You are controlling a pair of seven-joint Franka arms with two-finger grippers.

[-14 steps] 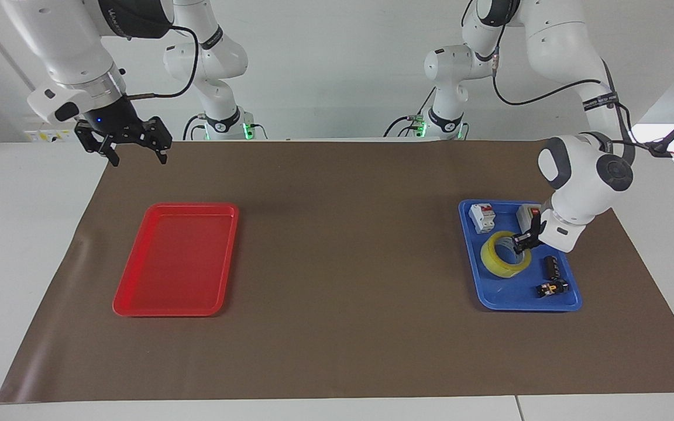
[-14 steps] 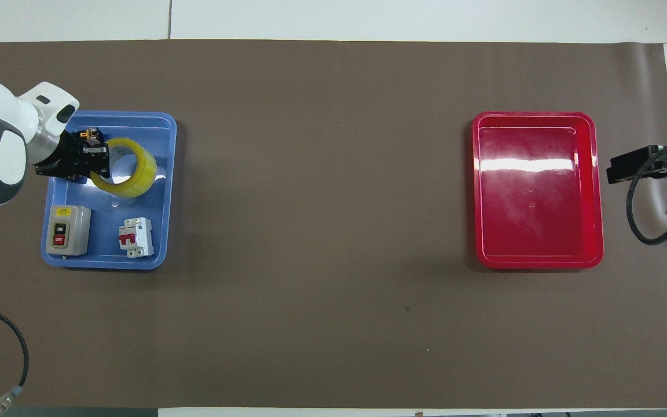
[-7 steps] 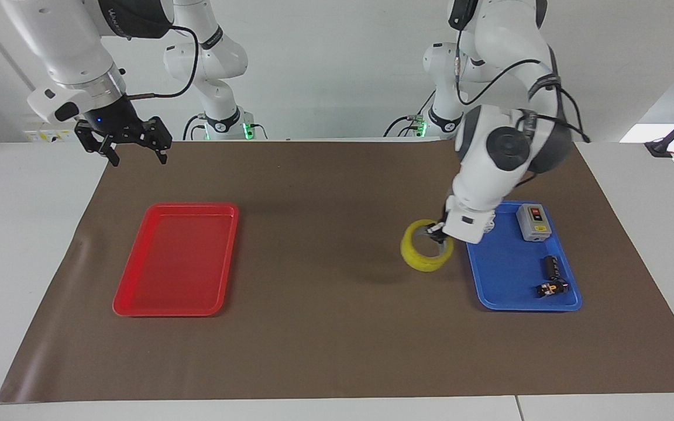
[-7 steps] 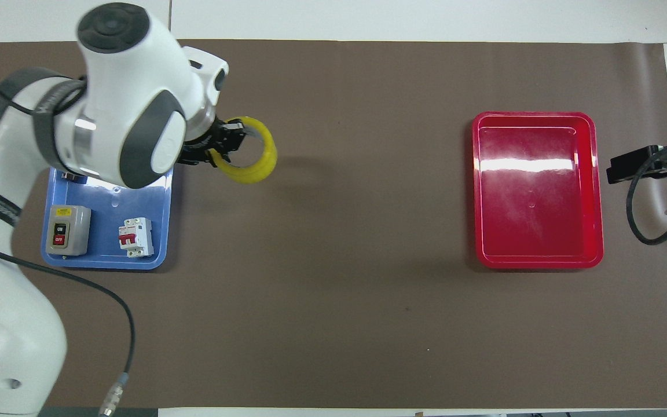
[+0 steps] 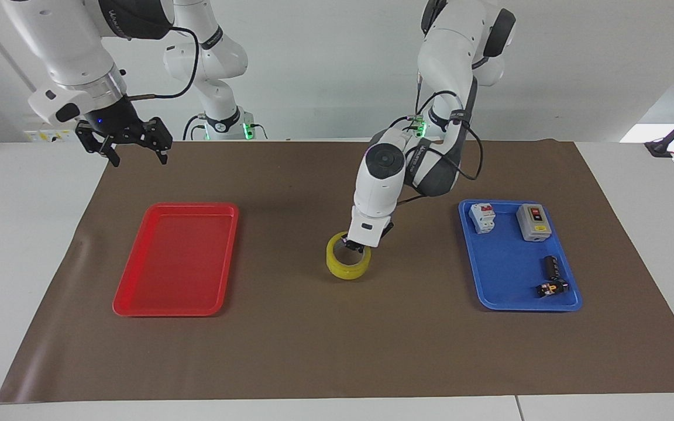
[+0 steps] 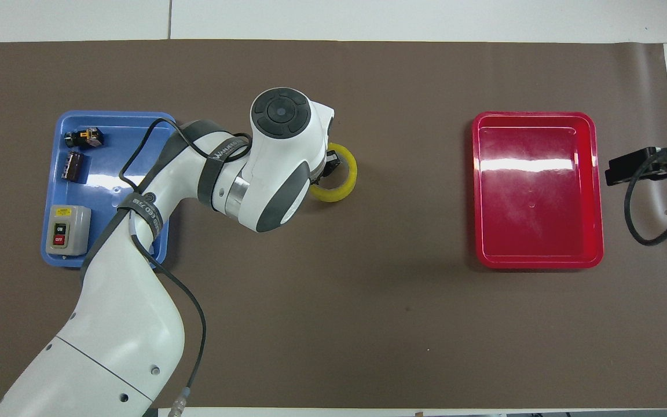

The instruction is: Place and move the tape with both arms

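My left gripper [image 5: 353,245] pinches the tape [image 5: 348,264] rim mid-mat, handy for my waiting, open right gripper [image 5: 136,153].

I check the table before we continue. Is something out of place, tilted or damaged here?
Nothing stands out. The tape roll is held just above the brown mat between the red tray and the blue tray, with the left gripper shut on its rim. The right gripper waits open near the red tray.
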